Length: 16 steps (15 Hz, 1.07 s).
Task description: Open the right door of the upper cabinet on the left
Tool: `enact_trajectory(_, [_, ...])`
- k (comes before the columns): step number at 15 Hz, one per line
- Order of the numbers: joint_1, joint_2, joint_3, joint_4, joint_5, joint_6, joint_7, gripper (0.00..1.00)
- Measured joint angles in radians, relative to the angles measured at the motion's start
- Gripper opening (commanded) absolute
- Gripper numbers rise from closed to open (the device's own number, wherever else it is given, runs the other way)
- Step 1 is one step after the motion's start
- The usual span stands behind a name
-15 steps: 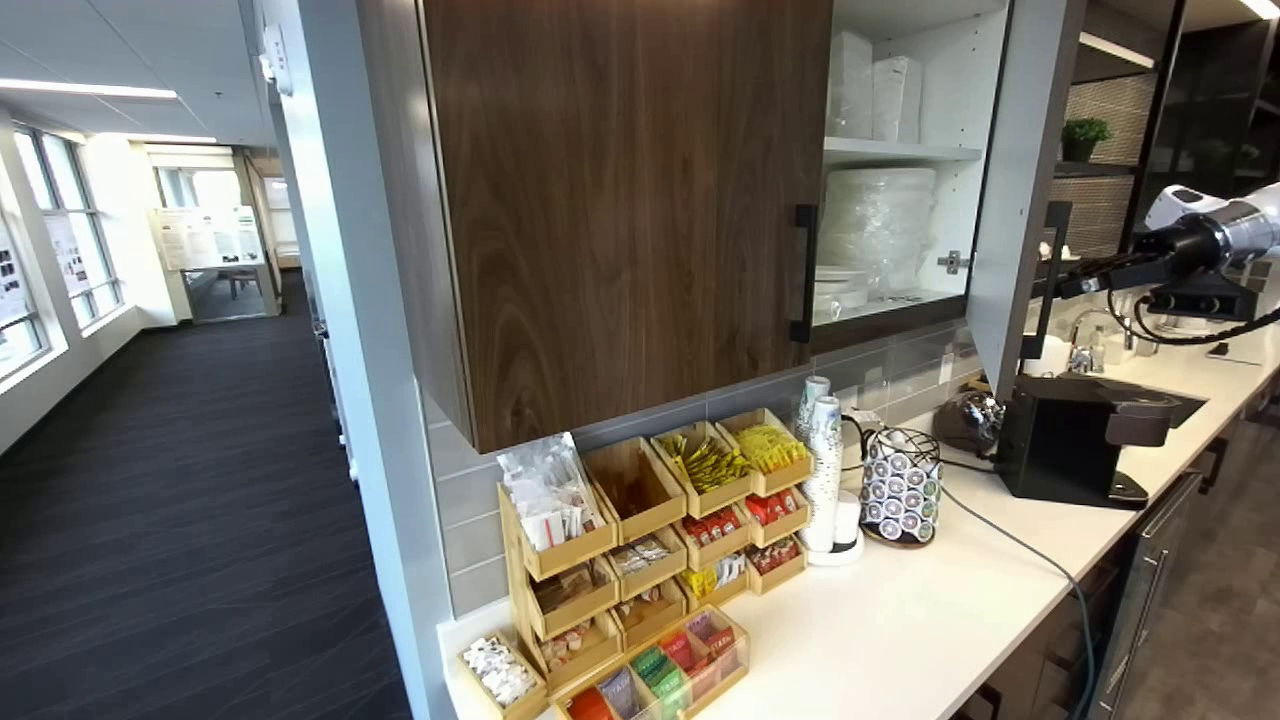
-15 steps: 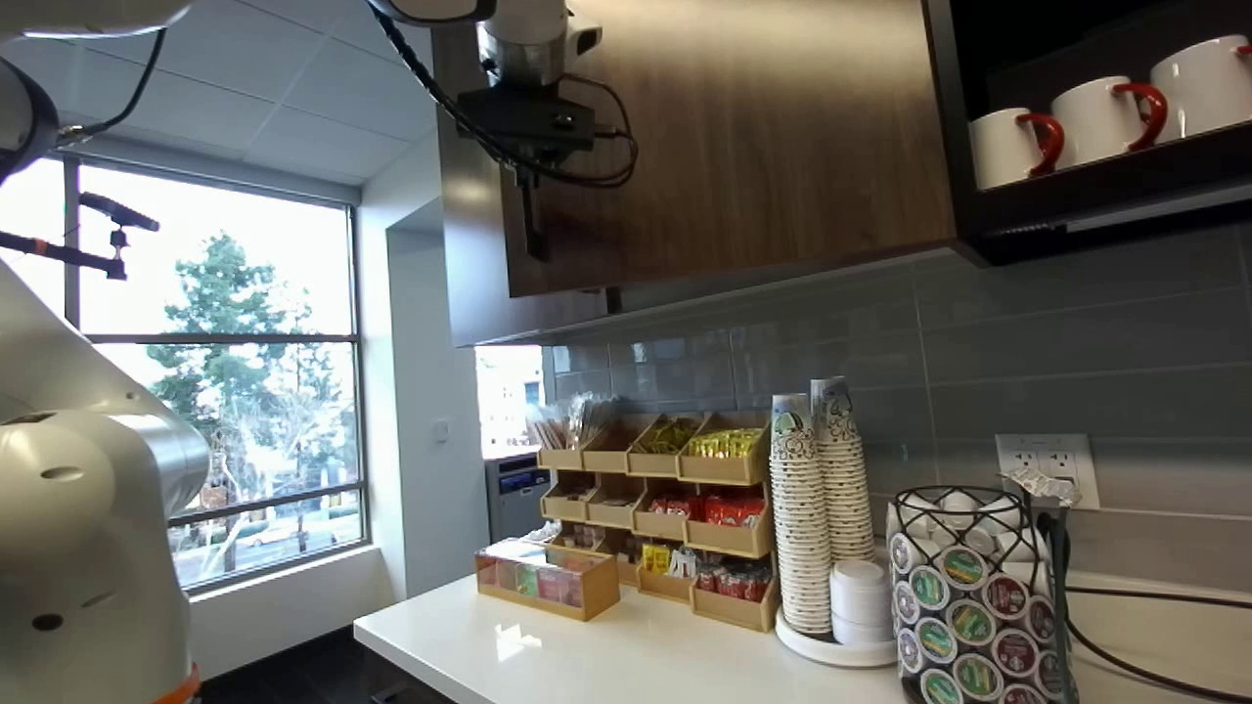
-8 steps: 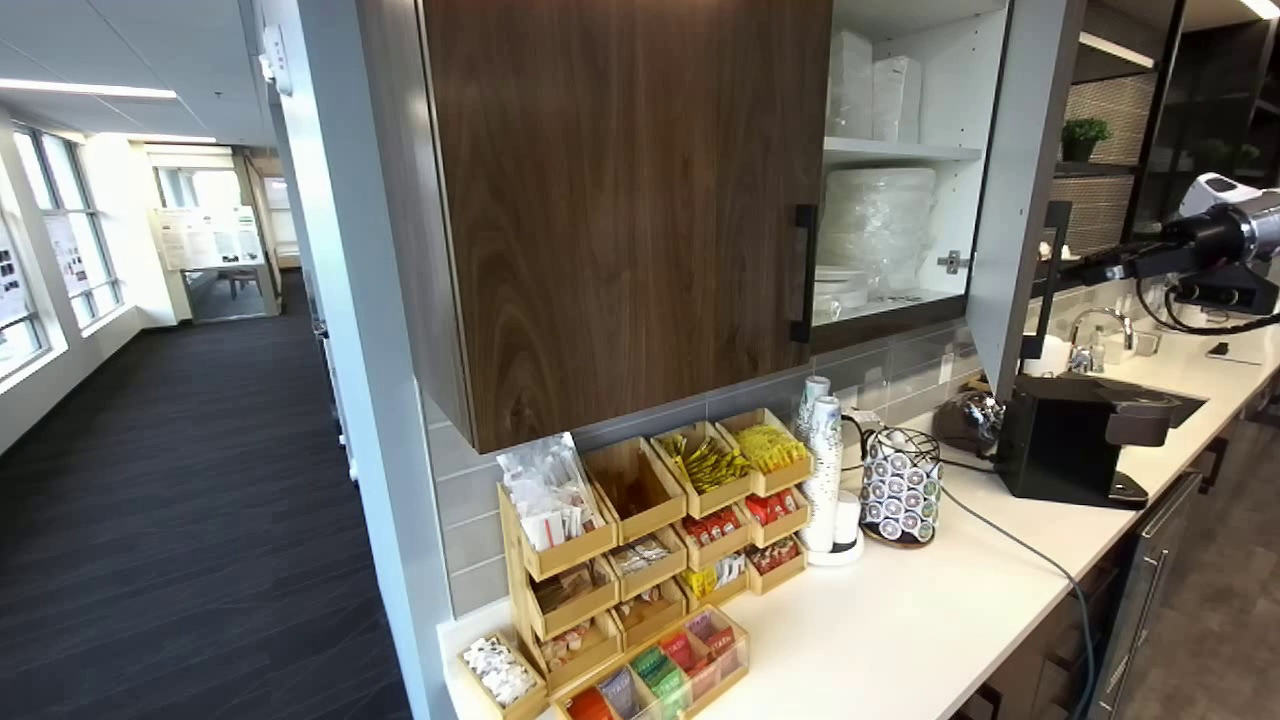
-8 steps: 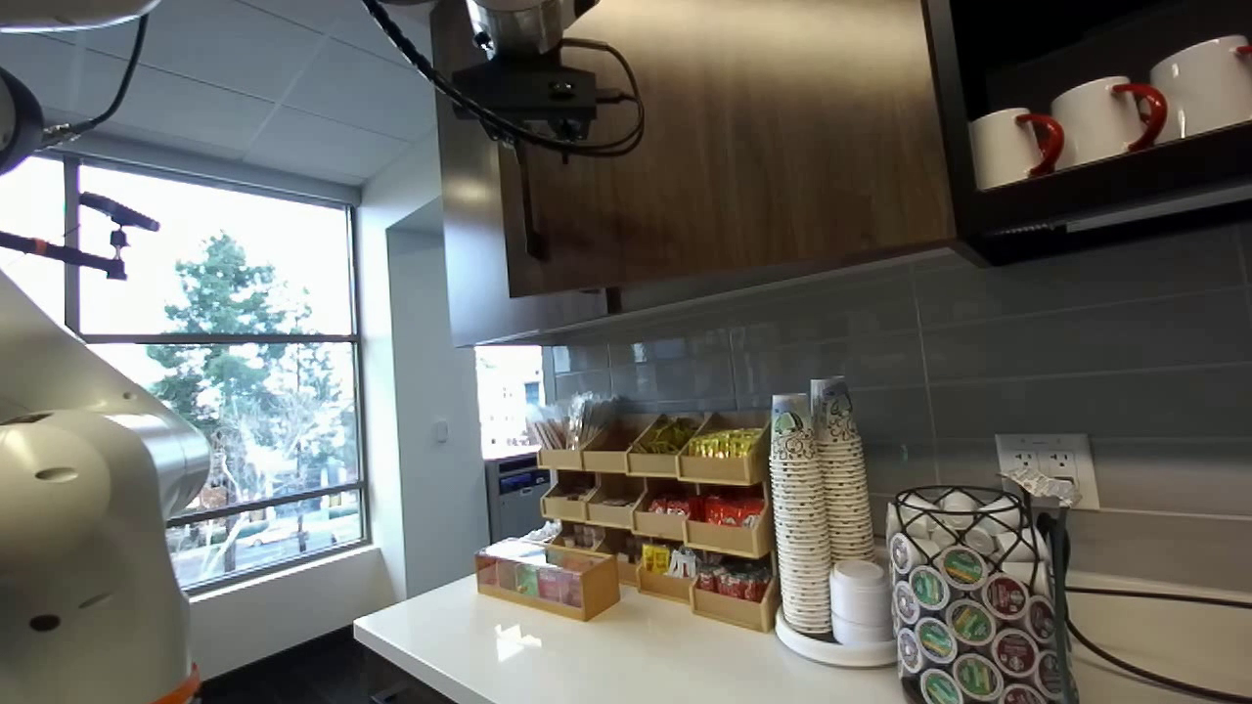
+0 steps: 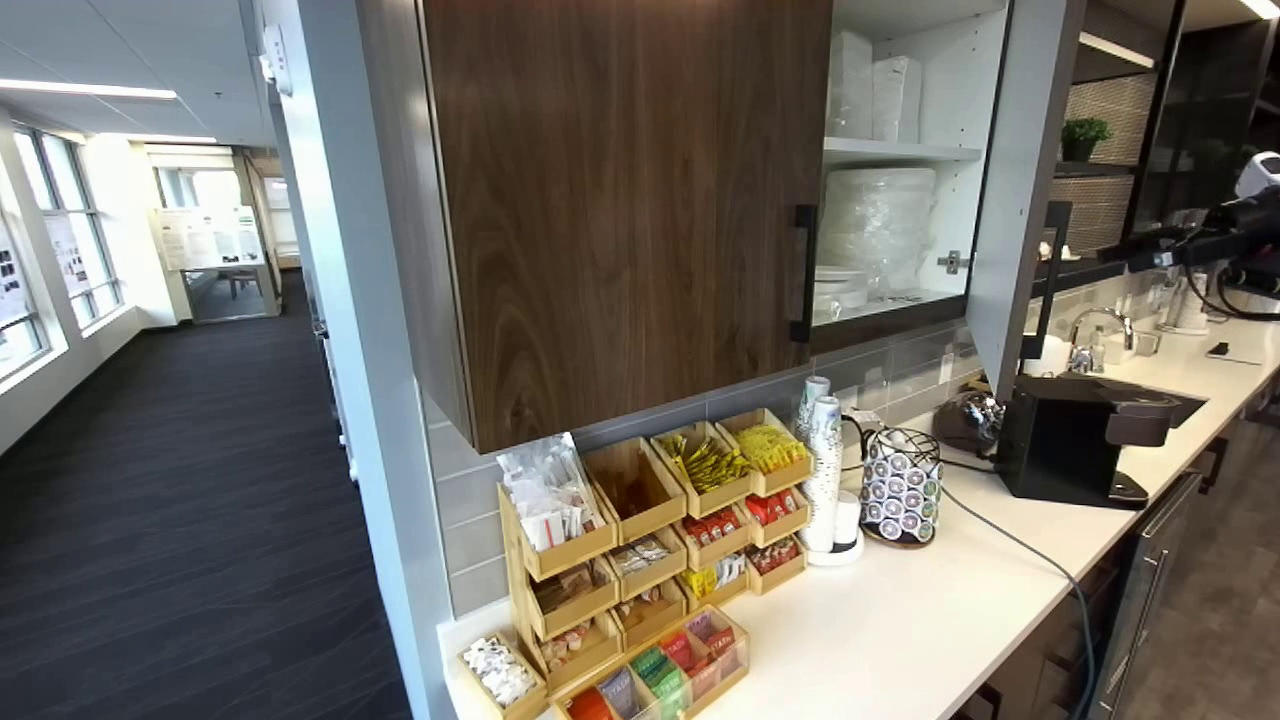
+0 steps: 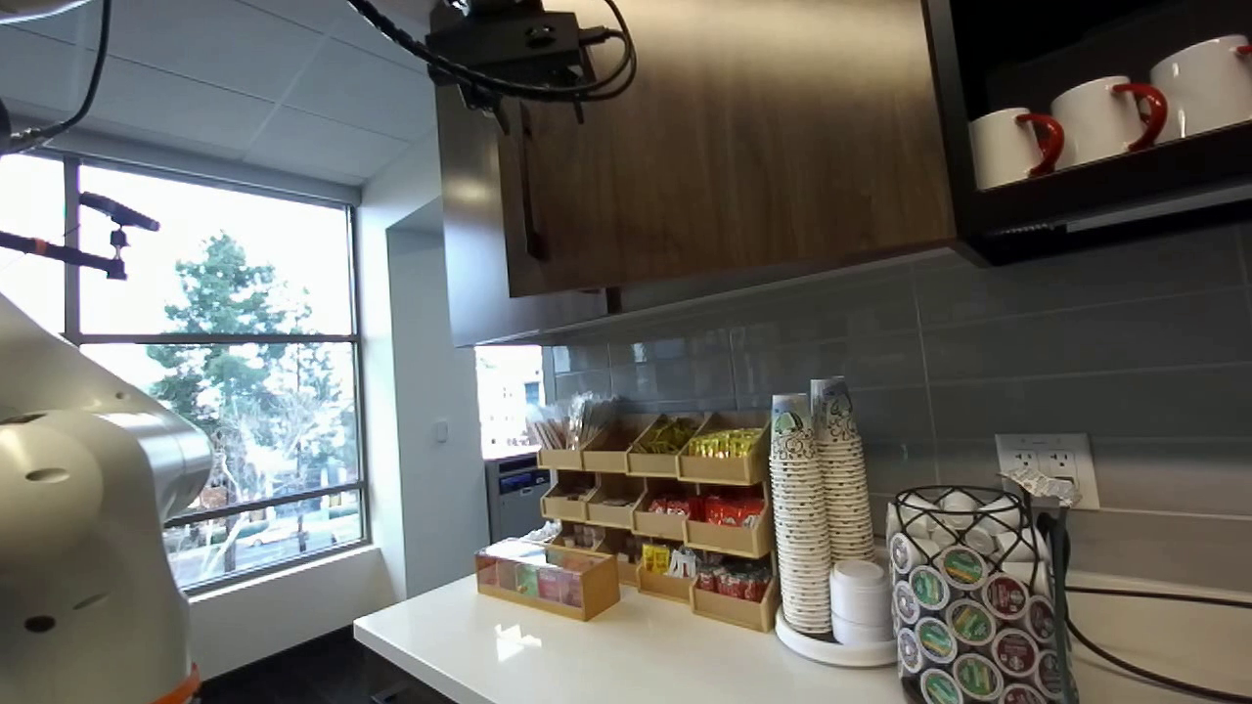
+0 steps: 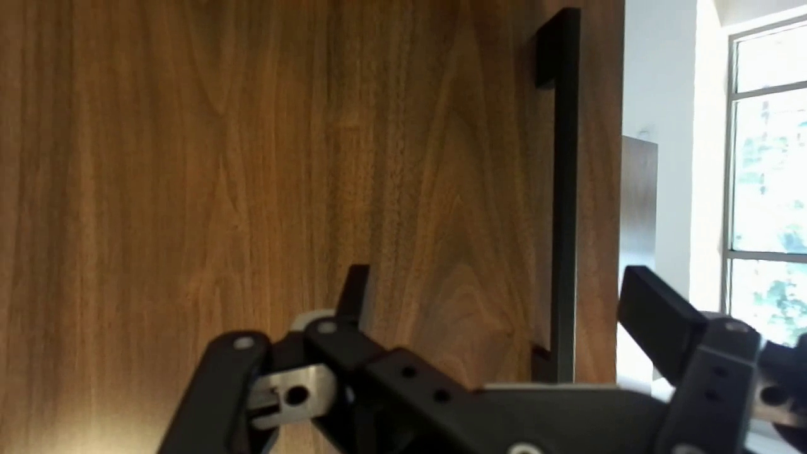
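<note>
The right door [image 5: 1020, 190] of the upper cabinet [image 5: 915, 148] stands swung out, its pale inner face showing and white shelves visible behind it. Its dark-brown front [image 6: 743, 147] faces my arm. In the wrist view that panel fills most of the picture, with the black bar handle [image 7: 565, 208] near its edge. My gripper [image 7: 501, 287] is open, fingers spread to either side of the handle in that picture. An exterior view shows a gap between the fingertips of the gripper [image 5: 1112, 255] and the handle, so nothing is held.
The cabinet's left door [image 5: 630, 220] is closed. Below stand a wooden condiment rack [image 5: 640, 520], cup stacks [image 6: 802, 518], a pod holder [image 6: 968, 606] and a black coffee machine [image 5: 1075, 440] on the white counter [image 5: 860, 620]. White mugs [image 6: 1100, 122] sit on a dark shelf.
My gripper has gone from shut to open and drawn back from the handle, moving rightward in one exterior picture and upward in another. The door looks unmoved.
</note>
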<state>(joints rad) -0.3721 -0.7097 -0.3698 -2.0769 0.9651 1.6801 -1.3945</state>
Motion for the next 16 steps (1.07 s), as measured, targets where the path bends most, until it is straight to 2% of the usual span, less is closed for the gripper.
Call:
enact_trajectory(6, [-0.013,-0.113,0.004,-0.024,-0.095,0.001,0.082,1.0])
enact_trajectory(11, [-0.011,-0.224,0.05,-0.043,-0.148,0.001,0.288,1.0])
enact_trajectory(16, [-0.003,-0.272,0.083,-0.042,-0.255,0.002,0.478,1.0])
